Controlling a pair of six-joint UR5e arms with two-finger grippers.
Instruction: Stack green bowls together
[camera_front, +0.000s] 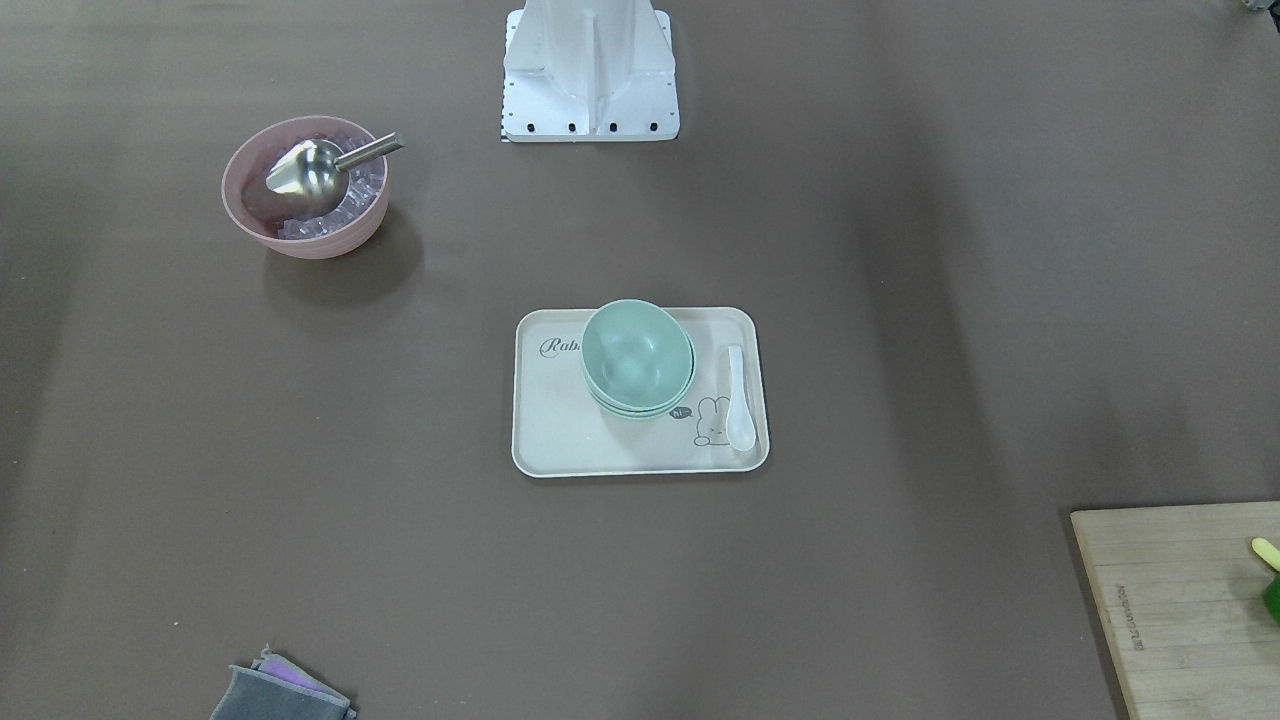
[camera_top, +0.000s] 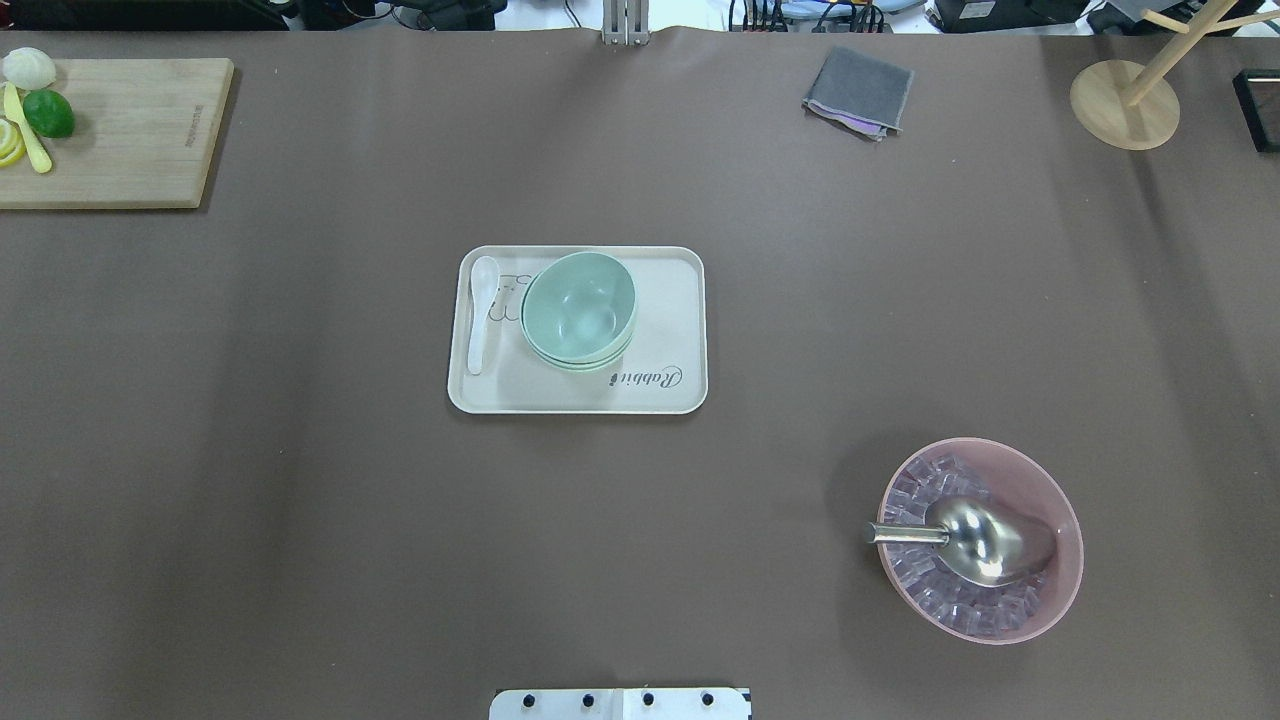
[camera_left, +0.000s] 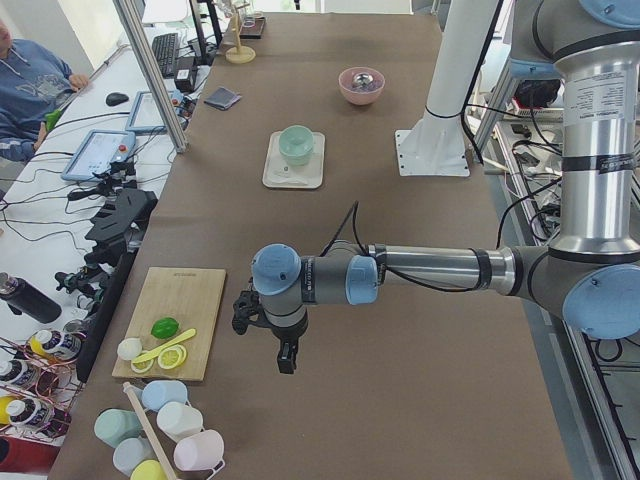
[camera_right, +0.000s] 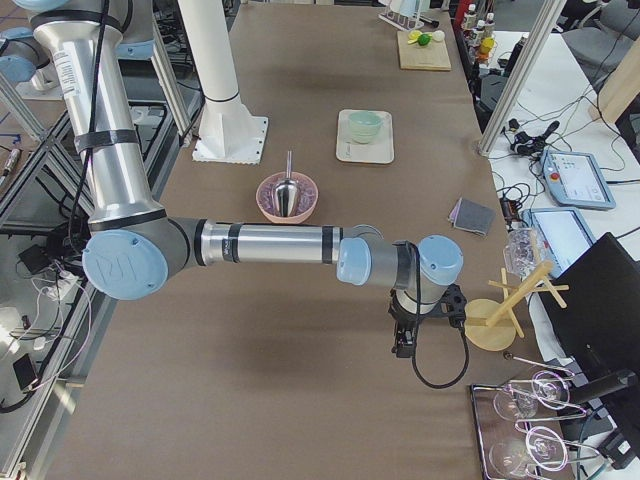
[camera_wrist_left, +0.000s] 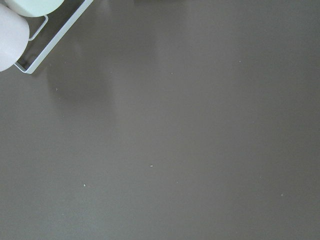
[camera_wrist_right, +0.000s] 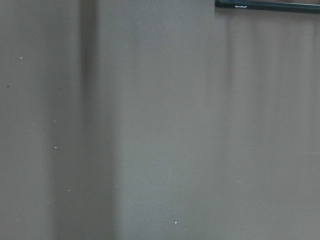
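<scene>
The green bowls (camera_front: 637, 355) are nested in one stack on a cream tray (camera_front: 560, 440) at the table's middle. The stack also shows in the overhead view (camera_top: 578, 308) and, small, in both side views (camera_left: 296, 143) (camera_right: 364, 125). My left gripper (camera_left: 288, 360) hangs over bare table near the cutting board, far from the tray. My right gripper (camera_right: 403, 345) hangs over bare table near the wooden stand, also far from the tray. Both show only in the side views, so I cannot tell whether they are open or shut. The wrist views show mostly table surface.
A white spoon (camera_top: 482, 310) lies on the tray beside the stack. A pink bowl of ice with a metal scoop (camera_top: 980, 540) stands on my right. A cutting board with lime and lemon (camera_top: 110, 130), a grey cloth (camera_top: 858, 92) and a wooden stand (camera_top: 1125, 100) sit at the far edge.
</scene>
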